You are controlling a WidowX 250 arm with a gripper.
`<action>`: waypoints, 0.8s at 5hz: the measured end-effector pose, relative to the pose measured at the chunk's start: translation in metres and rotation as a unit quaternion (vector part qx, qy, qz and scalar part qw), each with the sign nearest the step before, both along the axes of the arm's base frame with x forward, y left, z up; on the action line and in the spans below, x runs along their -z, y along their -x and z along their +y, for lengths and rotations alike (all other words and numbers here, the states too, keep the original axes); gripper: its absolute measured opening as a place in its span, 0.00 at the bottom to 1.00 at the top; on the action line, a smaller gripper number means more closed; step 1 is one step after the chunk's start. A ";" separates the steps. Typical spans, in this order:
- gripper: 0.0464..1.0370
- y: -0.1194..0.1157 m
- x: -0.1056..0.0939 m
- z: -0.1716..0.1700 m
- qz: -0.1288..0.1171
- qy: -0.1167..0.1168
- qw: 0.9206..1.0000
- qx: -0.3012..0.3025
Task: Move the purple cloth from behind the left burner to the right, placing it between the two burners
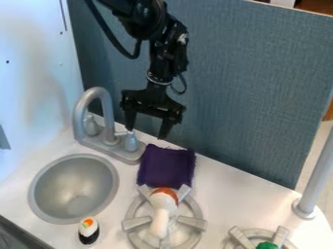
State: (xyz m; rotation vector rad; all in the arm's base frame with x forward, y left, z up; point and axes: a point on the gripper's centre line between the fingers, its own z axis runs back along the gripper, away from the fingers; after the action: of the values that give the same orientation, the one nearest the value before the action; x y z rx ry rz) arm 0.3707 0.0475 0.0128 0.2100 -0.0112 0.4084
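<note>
Spanning the back of your view is a tall blue-gray panel, with a white wall meeting it at the left. Below them you have the white surface that carries everything else. Your black arm comes in from the top, left of center, and ends in the pincer, which points down over the back part of the surface. The pincer is released, its two fingers well apart with nothing between them. You have it nearest the purple cloth and the faucet; whether its left finger touches the small faucet handle beneath it, you cannot tell.

At the lower left you see the round gray sink. Toward the bottom center is a gray burner with crossing prongs, and behind the sink stands the curved gray faucet. A gray pole rises from a round base near the right edge. Your purple cloth lies between the faucet and the burner, its near edge at the burner's prongs. A second burner is partly in view at the bottom right.

Smaller still, a white toy with an orange-brown end lies across the first burner, that end toward the cloth. A sushi toy stands just beside the sink, and a green thing is at the second burner.
</note>
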 end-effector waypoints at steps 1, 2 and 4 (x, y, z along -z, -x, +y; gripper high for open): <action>0.96 0.006 0.017 -0.001 0.024 0.003 1.000 0.001; 0.96 -0.005 0.038 -0.010 0.009 0.031 0.999 0.024; 0.96 -0.029 0.071 -0.016 -0.008 0.053 0.997 0.054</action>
State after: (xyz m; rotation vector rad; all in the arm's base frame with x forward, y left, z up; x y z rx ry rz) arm 0.3998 0.0314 -0.0582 0.1004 -0.0172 0.3020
